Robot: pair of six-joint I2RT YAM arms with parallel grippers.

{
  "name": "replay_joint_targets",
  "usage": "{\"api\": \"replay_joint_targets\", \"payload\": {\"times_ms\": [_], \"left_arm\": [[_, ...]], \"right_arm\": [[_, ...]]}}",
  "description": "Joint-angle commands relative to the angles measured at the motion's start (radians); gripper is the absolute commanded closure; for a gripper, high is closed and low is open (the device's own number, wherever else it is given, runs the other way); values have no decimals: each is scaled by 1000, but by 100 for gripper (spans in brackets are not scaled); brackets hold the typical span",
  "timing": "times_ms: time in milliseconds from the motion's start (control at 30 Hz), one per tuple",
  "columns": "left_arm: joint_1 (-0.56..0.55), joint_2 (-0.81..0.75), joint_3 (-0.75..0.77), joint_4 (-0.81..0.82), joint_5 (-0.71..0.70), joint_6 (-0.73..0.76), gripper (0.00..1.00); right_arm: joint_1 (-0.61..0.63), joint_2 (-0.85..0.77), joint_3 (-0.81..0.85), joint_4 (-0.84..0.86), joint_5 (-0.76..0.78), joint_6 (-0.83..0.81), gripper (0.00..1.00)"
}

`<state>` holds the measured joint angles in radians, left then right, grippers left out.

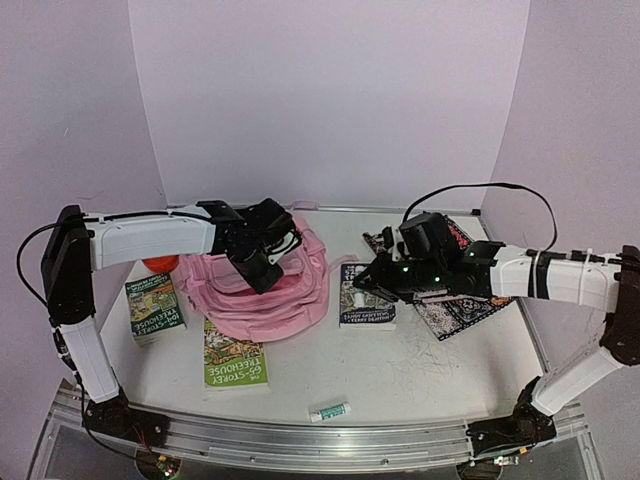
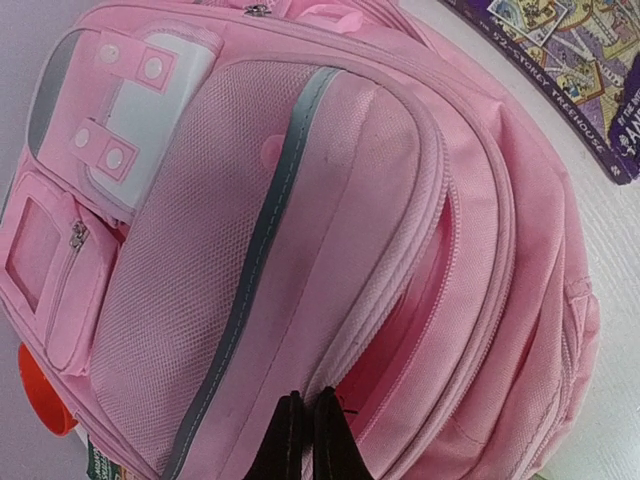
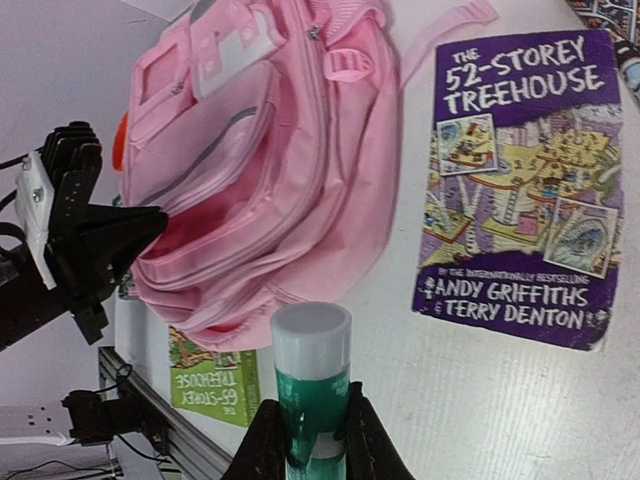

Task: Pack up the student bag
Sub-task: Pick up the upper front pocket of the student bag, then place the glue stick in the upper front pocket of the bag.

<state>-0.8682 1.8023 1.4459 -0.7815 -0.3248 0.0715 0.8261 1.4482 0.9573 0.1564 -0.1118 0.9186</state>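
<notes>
The pink student bag lies on the table left of centre, front pockets up, and fills the left wrist view. My left gripper is shut on the edge of its front flap, holding a zip compartment open so the darker pink inside shows. My right gripper is shut on a green glue stick with a white cap, held above the table just right of the bag, beside the purple book.
A purple "52-Storey Treehouse" book lies right of the bag. Two green Treehouse books lie left and front. A patterned cloth sits under the right arm. A second glue stick lies near the front edge. An orange object sits left of the bag.
</notes>
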Motion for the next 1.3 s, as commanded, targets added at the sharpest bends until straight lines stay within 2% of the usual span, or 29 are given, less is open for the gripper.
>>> {"api": "replay_joint_targets", "payload": {"times_ms": [0,433,1000,1067,1133,1267], "left_arm": [[5,-44,101,-27,14,-59,100],[5,-40,269,-117,107,-185,100],[4,-5,353,-135,201,-298,100],[5,-4,353,-135,201,-301,100],[5,-3,353,-136,202,-303,100],[5,0,351,-135,196,-302,100]], "right_arm": [[5,36,30,169,-68,85,100],[54,269,153,416,-94,318,100],[75,506,281,542,-7,548,100],[75,533,310,546,-13,557,96],[75,553,334,548,-20,564,84],[75,559,358,549,-22,538,73]]}}
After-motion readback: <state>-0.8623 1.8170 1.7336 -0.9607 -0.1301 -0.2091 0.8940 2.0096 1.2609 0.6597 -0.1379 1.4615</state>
